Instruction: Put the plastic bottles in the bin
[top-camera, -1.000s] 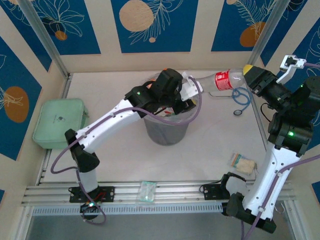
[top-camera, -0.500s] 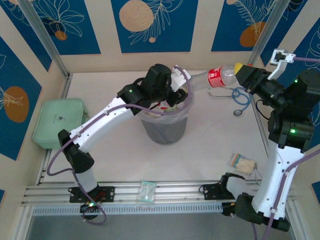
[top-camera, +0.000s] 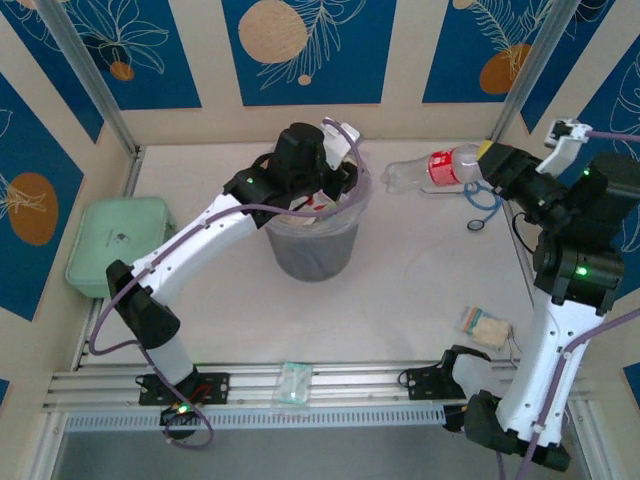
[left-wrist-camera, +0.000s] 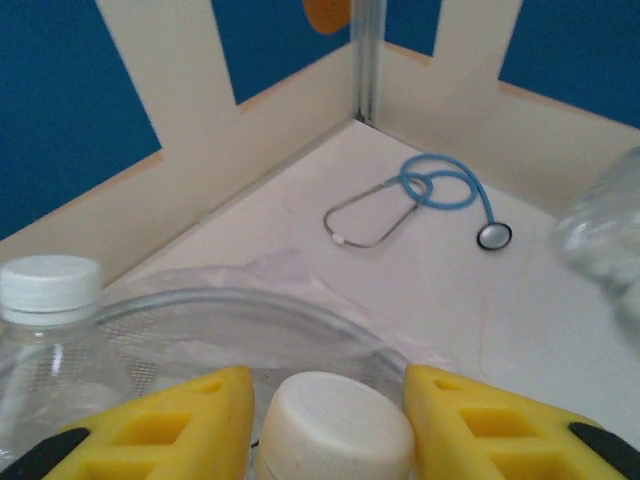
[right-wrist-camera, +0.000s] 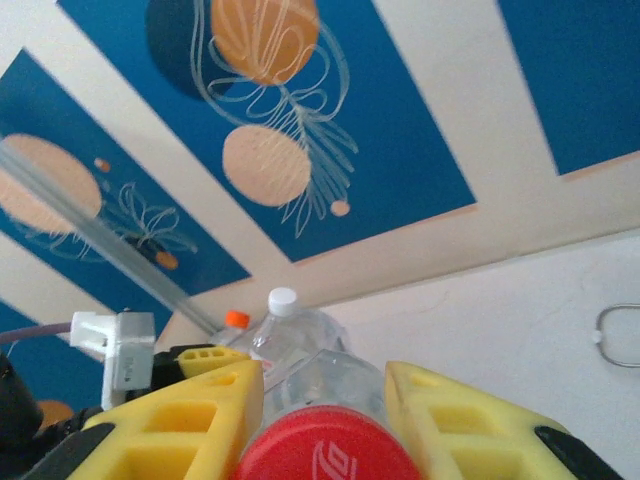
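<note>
My left gripper hangs over the rim of the round grey bin. In the left wrist view its yellow fingers sit close on both sides of a white-capped bottle, above the bin's rim. A second white-capped clear bottle stands at the left, inside the bin. My right gripper is shut on the neck of a clear bottle with a red label, held level in the air right of the bin. Its red cap shows between the right gripper's fingers.
A blue stethoscope lies by the back right corner. A mint-green lidded box sits at the left. Flat packets lie at the front right and on the front rail. Walls close the back and sides.
My left gripper has drifted left and back over the bin, and the bin has shifted left with it. The right gripper has swung the red-labelled bottle a little left.
</note>
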